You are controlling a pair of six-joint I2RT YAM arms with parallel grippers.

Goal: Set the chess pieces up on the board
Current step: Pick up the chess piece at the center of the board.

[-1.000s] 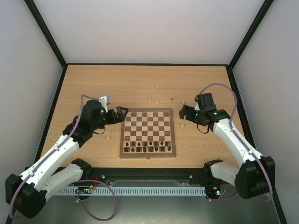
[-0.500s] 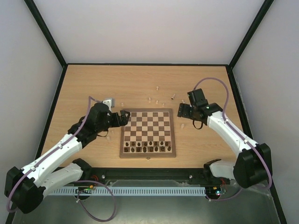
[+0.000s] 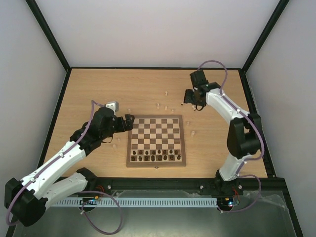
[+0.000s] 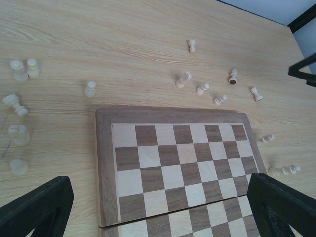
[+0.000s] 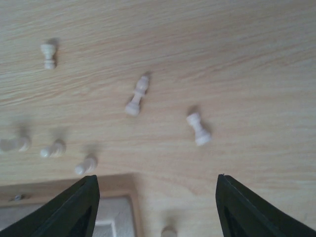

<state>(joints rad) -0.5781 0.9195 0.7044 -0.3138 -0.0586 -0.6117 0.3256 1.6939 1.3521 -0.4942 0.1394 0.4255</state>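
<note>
Cream chess pieces (image 5: 137,96) lie scattered beyond the far edge of the board (image 4: 103,163), so the right gripper (image 5: 155,190) hovers over them, parted and empty; the left gripper (image 4: 158,197) gapes wide.

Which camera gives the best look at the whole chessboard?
The overhead view. There the chessboard shows complete, all four edges, with dark pieces lined along its near rows. The left wrist view shows only its far half, close up. The right wrist view catches just one blurred corner at the bottom left.
</note>
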